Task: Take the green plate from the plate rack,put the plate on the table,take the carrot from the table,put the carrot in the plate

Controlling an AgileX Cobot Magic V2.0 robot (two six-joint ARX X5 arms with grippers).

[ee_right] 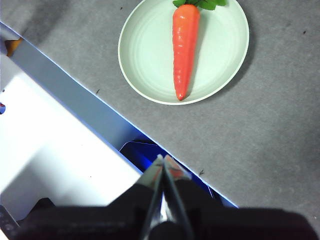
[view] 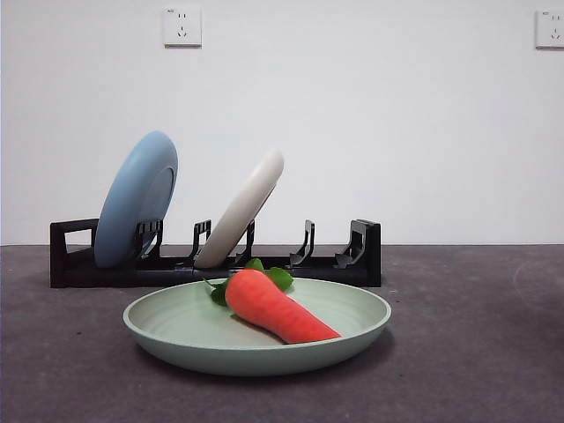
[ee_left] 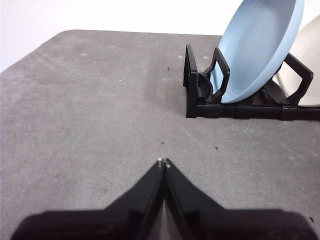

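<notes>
Behind your worktop (view: 493, 352) stands a plain white wall (view: 370, 115), evenly lit. It carries two white sockets: one (view: 181, 26) at 11 o'clock, another (view: 550, 28) cut by the edge at 2 o'clock. The worktop is dark grey and matte. Off its edge you see a pale floor (ee_right: 55, 150).

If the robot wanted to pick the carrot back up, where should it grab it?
Probably around the thick half of the carrot, just below the green leaves, coming down from above. It lies flat on its side in the green plate, so the jaws would close across its width. The thin tip tapers and might slip out; the plate's raised rim blocks a low sideways approach.
</notes>
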